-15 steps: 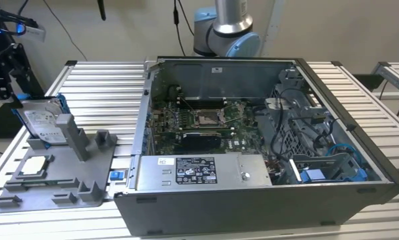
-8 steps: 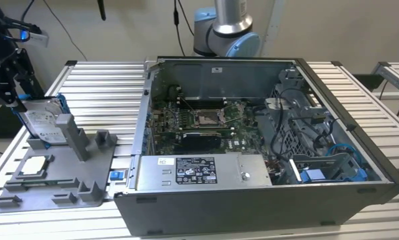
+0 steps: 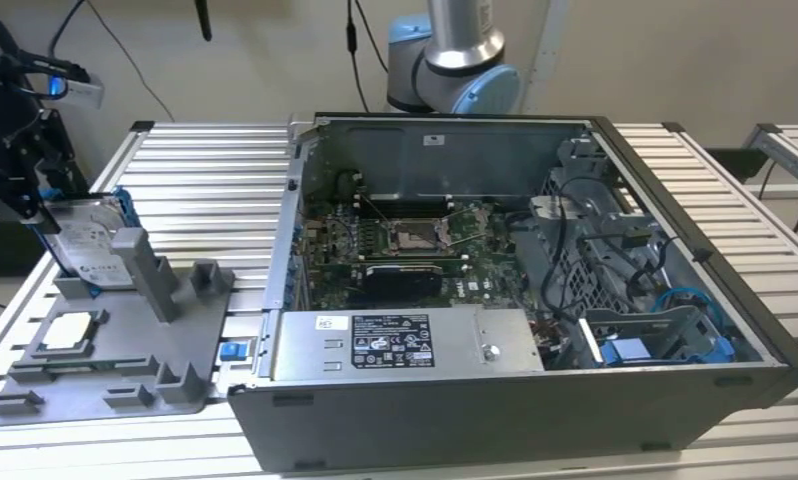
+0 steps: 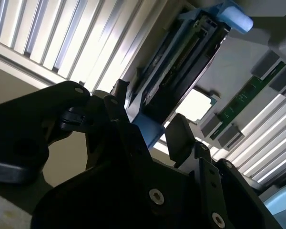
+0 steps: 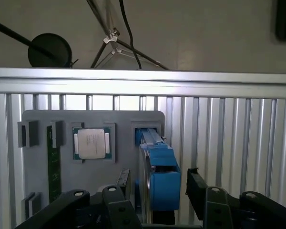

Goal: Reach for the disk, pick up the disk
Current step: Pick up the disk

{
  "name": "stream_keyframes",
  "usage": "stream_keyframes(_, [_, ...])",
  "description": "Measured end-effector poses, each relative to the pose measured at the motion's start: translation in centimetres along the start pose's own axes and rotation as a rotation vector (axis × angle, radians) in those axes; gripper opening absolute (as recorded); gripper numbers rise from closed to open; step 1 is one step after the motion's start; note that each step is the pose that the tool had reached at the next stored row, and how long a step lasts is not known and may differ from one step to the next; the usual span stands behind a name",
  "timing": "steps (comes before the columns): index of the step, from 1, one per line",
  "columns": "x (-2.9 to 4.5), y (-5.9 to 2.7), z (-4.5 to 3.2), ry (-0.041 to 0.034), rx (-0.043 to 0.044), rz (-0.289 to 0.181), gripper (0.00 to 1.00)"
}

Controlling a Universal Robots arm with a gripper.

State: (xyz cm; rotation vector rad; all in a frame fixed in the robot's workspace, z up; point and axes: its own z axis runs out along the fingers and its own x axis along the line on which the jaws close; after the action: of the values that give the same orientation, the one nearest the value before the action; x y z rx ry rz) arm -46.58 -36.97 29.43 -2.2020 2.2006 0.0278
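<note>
One slatted metal table (image 3: 199, 170) fronts a beige wall (image 3: 666, 50), end effector (image 5: 159, 175) wide astride the disk (image 3: 86, 232).

Soft, even light falls from above in the exterior view. The slatted table (image 3: 199, 160) shines pale, while the inside of the computer case (image 3: 506, 420) lies in shade. In the second wrist view the table's slats glare white and washed out, and the gripper (image 4: 148, 114) is a near-black silhouette, blurred close to the lens. In the first wrist view a bright band of glare runs along the table's edge, the floor (image 5: 205, 33) is dim, and the disk (image 5: 162, 176) looks soft.
</note>
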Motion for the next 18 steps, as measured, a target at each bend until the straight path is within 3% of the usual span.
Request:
stream_keyframes(11, [-0.09,0.01,2.01,-0.0028,0.0023,-0.001,1.0])
stream_keyframes(18, [-0.16,0.02,2.8,-0.0186,0.003,0.0,1.0])
